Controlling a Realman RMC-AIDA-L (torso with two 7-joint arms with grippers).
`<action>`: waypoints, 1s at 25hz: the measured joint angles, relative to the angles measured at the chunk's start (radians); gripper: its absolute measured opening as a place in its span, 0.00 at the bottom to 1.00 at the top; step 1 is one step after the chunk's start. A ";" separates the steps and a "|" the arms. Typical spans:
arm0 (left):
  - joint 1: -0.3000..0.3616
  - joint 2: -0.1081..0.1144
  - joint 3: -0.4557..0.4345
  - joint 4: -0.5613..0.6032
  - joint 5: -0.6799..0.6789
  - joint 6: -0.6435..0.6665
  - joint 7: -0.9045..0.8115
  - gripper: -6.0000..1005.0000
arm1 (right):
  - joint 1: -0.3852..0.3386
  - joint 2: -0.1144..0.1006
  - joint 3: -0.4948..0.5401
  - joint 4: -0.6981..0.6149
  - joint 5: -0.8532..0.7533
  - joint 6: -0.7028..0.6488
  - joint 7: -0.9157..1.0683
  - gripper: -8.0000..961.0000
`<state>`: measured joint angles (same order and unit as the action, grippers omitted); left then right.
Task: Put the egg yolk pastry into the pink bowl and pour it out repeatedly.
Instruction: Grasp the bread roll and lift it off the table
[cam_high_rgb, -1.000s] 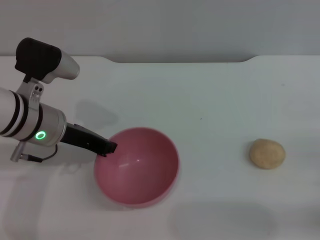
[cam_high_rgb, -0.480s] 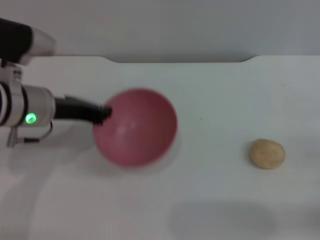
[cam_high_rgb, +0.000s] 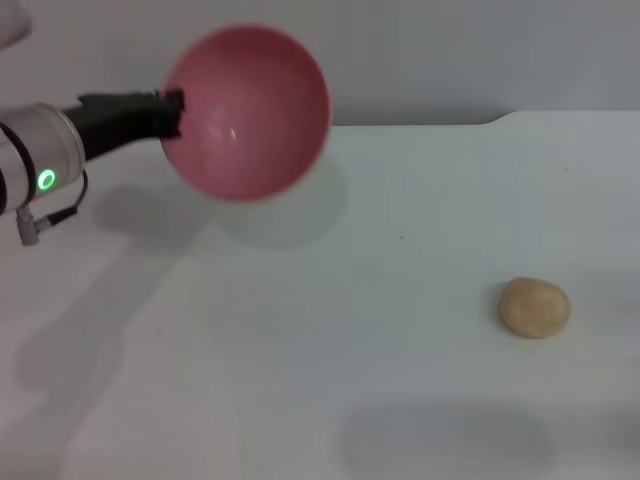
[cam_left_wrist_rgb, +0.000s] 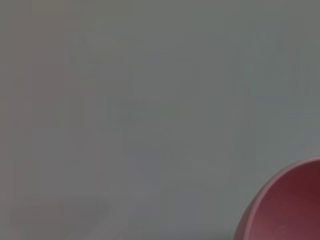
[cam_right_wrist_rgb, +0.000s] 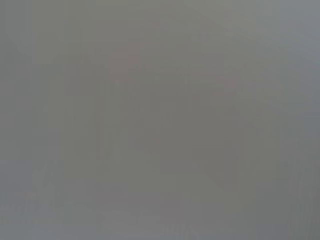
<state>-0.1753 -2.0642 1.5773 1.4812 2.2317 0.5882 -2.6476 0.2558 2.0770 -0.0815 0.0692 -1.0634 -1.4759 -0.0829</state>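
Observation:
The pink bowl (cam_high_rgb: 247, 110) hangs in the air at the upper left of the head view, its opening facing the camera and nothing inside. My left gripper (cam_high_rgb: 172, 112) is shut on its left rim. A slice of the same pink bowl (cam_left_wrist_rgb: 285, 207) shows in the left wrist view. The egg yolk pastry (cam_high_rgb: 535, 306), a small tan ball, lies on the white table (cam_high_rgb: 380, 330) at the right, far from the bowl. My right gripper is out of view.
The table's far edge (cam_high_rgb: 420, 124) runs along the back with a grey wall behind it. The bowl's shadow (cam_high_rgb: 290, 215) falls on the table below it. The right wrist view shows only plain grey.
My left gripper has lifted the pink bowl off the table, up and toward the back left. The pastry has stayed in place.

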 joint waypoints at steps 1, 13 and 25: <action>0.012 0.000 0.013 0.002 -0.001 -0.055 -0.016 0.01 | 0.002 0.000 0.001 0.003 0.001 0.006 0.000 0.26; 0.133 -0.001 0.158 -0.025 -0.021 -0.538 -0.136 0.01 | 0.057 -0.006 -0.017 0.012 -0.032 0.198 0.011 0.26; 0.111 0.001 0.169 -0.109 -0.018 -0.588 -0.129 0.00 | 0.152 -0.004 -0.026 0.034 -0.146 0.215 0.003 0.26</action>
<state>-0.0639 -2.0634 1.7467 1.3724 2.2139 -0.0003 -2.7765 0.4076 2.0725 -0.1076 0.1035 -1.2091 -1.2606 -0.0804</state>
